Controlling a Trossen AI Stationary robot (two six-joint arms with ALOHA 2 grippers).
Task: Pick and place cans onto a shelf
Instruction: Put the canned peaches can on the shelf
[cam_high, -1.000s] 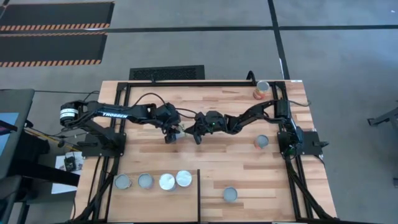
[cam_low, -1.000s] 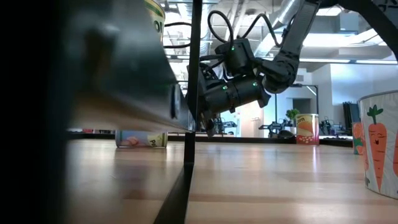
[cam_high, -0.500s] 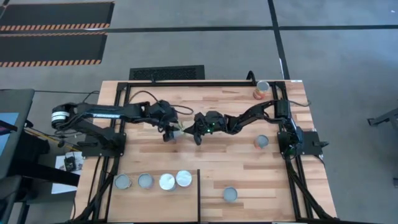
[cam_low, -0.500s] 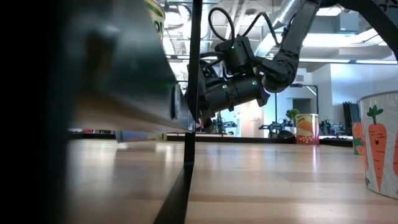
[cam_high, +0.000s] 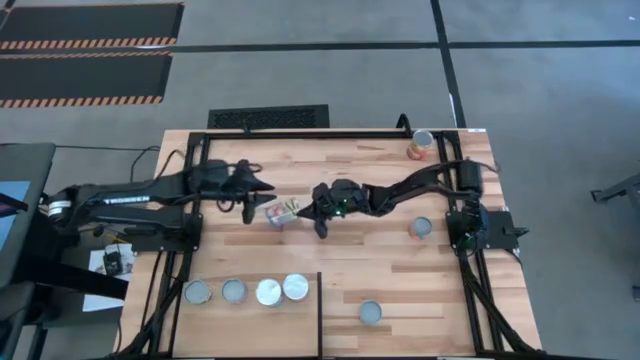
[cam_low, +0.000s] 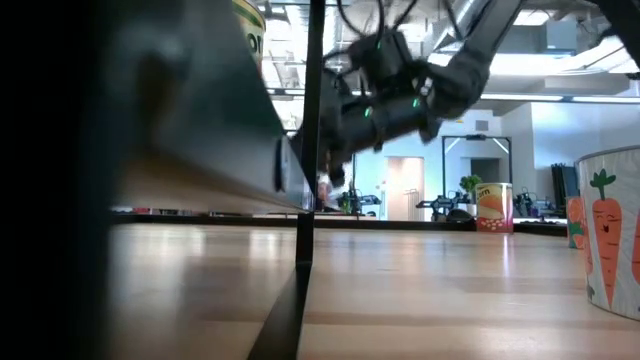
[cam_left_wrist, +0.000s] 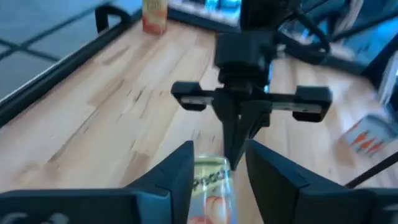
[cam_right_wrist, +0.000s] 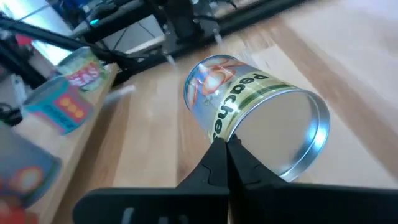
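A peach-labelled can (cam_high: 280, 211) is held on its side above the table's middle, also shown in the right wrist view (cam_right_wrist: 249, 118) and the left wrist view (cam_left_wrist: 211, 177). My right gripper (cam_high: 303, 208) is shut on it (cam_right_wrist: 224, 148). My left gripper (cam_high: 262, 190) is open, just left of the can and apart from it (cam_left_wrist: 217, 171). The shelf (cam_high: 250, 315) at the near left holds several upright cans (cam_high: 268, 292). My right gripper pinches the rim (cam_right_wrist: 214, 138) of the can's shiny end between its two fingers, which come slanting down from the table's right side. The can hangs on its side, its long axis pointing toward the left arm. In the low view it shows clear of the tabletop.
Loose upright cans stand at the far right corner (cam_high: 422, 145), by the right arm's base (cam_high: 421, 228) and near the front edge (cam_high: 370, 312). A carrot-labelled can (cam_low: 610, 235) is close in the low view. A black bar (cam_high: 320, 315) edges the shelf.
My left gripper has drawn back from the can toward the table's left edge. My right gripper has risen with the can. The can lay on the tabletop a second ago and is now lifted off it.
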